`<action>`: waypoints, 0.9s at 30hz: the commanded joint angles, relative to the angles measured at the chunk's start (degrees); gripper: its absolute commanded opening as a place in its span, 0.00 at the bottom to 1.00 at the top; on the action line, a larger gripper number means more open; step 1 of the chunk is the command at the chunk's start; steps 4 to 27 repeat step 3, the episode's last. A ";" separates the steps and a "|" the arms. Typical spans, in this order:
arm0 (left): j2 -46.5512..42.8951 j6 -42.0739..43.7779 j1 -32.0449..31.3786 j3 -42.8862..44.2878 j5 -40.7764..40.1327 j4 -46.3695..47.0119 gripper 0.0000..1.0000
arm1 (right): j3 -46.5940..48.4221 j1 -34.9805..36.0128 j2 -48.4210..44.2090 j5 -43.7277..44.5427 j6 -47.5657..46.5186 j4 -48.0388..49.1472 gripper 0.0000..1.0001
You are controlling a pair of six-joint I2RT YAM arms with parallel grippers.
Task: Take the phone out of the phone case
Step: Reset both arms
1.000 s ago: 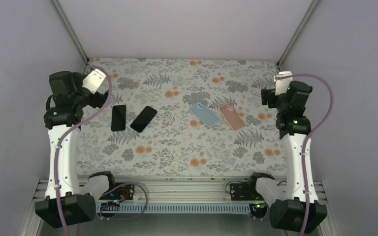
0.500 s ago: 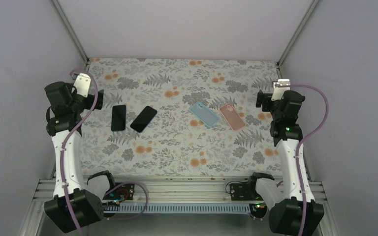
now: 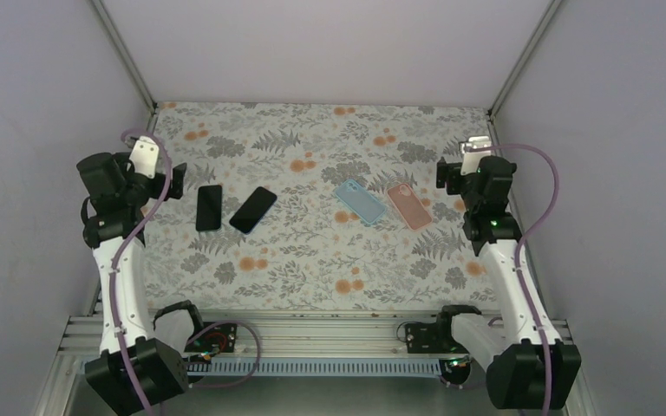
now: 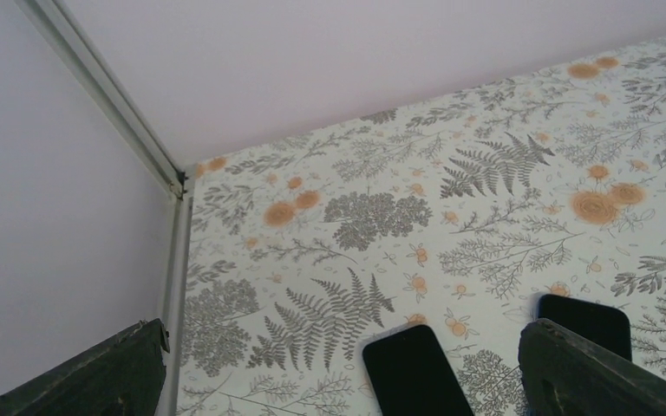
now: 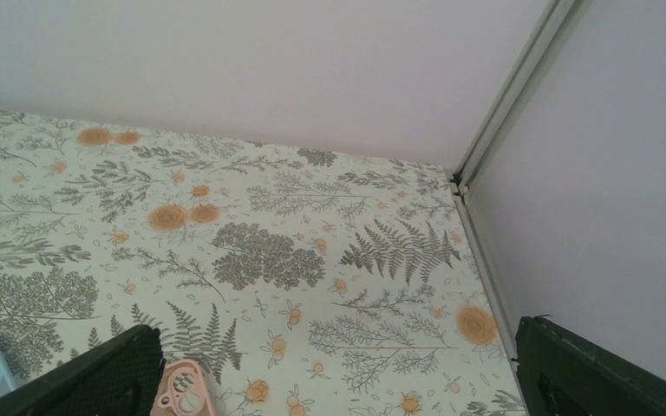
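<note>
"How did the arms look?"

"The left arm (image 3: 118, 269) and the right arm (image 3: 510, 273) each had long white shells between bulky black joint housings, with a black block (image 3: 134, 377) at the foot."

"Any wiring?"

"A mauve cable (image 3: 556, 186) ran loose along each arm in broad loops. A white camera block (image 3: 145, 149) sat at each wrist, and a small green light (image 3: 492, 224) glowed on the right arm."

"And the ends?"

"The left tool (image 3: 176, 177) and the right tool (image 3: 444, 178) were black from above. Close up, their fingers (image 4: 95, 381) were matt, dark greenish-black wedges, faintly speckled."
</note>
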 commanded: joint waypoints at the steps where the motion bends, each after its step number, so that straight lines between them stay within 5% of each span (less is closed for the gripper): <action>1: 0.09 -0.51 0.40 0.15 2.77 1.46 1.00 | -1.69 0.71 0.20 1.66 -2.08 2.23 1.00; 27: 0.54 -0.51 0.40 0.57 3.75 1.10 1.00 | -1.18 0.65 0.47 2.15 -1.97 1.90 1.00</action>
